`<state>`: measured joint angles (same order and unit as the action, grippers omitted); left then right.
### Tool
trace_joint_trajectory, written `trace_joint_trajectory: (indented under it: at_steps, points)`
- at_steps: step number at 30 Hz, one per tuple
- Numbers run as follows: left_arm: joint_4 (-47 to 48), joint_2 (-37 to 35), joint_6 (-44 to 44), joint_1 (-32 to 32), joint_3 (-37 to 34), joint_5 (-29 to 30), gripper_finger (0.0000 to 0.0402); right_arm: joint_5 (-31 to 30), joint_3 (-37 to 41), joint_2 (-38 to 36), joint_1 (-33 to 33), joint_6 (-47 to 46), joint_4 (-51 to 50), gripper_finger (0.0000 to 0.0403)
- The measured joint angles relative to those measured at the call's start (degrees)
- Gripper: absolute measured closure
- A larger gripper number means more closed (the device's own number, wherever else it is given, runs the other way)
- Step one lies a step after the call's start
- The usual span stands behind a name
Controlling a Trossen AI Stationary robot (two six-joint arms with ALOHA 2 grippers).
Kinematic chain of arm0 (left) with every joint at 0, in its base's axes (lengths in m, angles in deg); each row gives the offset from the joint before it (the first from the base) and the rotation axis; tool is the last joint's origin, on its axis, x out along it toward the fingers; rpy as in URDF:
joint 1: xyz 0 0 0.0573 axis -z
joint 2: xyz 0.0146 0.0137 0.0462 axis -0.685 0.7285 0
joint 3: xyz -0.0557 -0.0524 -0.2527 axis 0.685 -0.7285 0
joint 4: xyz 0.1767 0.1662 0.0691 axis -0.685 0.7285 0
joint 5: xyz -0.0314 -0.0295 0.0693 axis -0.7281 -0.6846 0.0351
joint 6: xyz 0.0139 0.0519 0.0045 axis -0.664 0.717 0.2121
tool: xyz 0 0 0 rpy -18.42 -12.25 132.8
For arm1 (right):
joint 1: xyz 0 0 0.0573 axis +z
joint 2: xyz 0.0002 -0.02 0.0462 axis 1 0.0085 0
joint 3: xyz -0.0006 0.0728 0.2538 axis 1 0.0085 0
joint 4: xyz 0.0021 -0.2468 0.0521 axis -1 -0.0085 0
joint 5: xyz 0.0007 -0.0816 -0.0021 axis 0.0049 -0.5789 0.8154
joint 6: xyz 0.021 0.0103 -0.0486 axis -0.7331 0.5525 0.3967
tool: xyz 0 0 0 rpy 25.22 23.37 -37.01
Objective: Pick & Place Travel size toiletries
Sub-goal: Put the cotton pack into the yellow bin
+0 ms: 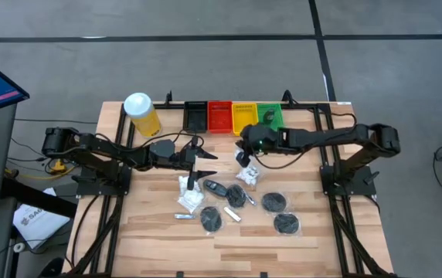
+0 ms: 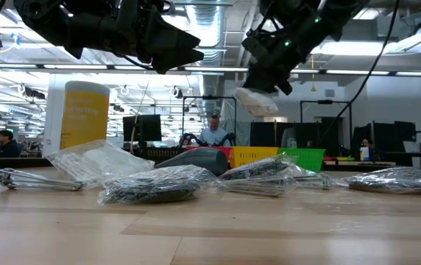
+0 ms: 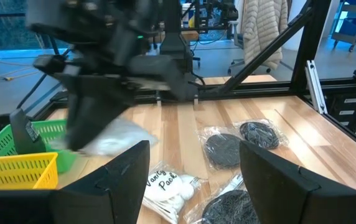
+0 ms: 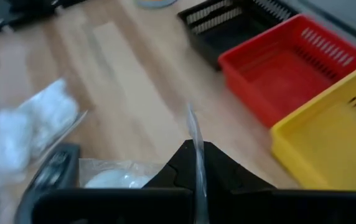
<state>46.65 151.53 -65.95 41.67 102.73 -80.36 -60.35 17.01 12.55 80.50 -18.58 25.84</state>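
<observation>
My right gripper (image 1: pixel 243 154) hangs above the table in front of the yellow tray (image 1: pixel 270 116), shut on a white sachet (image 2: pixel 256 101). More travel size toiletries lie on the wood: white sachets (image 1: pixel 189 193), a black oval case (image 1: pixel 217 189), black discs in plastic (image 1: pixel 273 202) and thin silver tubes (image 1: pixel 184 218). A further sachet (image 1: pixel 247 176) lies under the right gripper. My left gripper (image 1: pixel 205 161) waits open and level at the table's left, above the sachets, with nothing between its fingers (image 3: pixel 128 180). My right gripper pinches the sachet's thin clear plastic edge (image 4: pixel 193 134) between its two shut fingers. The fingers slant down from the table's right. The sachet hangs below them, lifted clear of the table, its white filling (image 2: pixel 258 103) under the fingertips.
A row of black (image 1: pixel 195 116), red (image 1: pixel 219 116), yellow (image 1: pixel 243 116) and green trays stands along the far edge. A tall yellow canister with a white lid (image 1: pixel 141 113) stands at the far left. People sit in the room beyond the table.
</observation>
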Motion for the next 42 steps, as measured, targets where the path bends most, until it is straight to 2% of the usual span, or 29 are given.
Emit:
trace_joint_trajectory:
  at_steps: [14,23,26,37,42]
  points:
    - [-0.8,0.0,0.0,0.0,0.0,0.0,0.0165,-3.1,0.0,0.1,-9.4,3.7,5.2,0.0403]
    - [-0.9,0.0,0.0,0.0,0.0,0.0,0.0165,-4.7,-0.1,7.9,-14.3,9.8,14.5,0.0403]
    - [-0.9,0.0,0.0,0.0,0.0,0.0,0.0165,-4.7,-2.5,10.8,-16.4,10.6,15.5,0.0403]
    - [-0.8,0.0,0.0,0.0,0.0,0.0,0.0165,-6.3,-11.3,19.3,-20.2,17.9,13.5,0.0403]
    - [-0.8,0.0,0.0,0.0,0.0,0.0,0.0165,-10.7,-12.4,20.2,-20.6,21.0,13.7,0.0403]
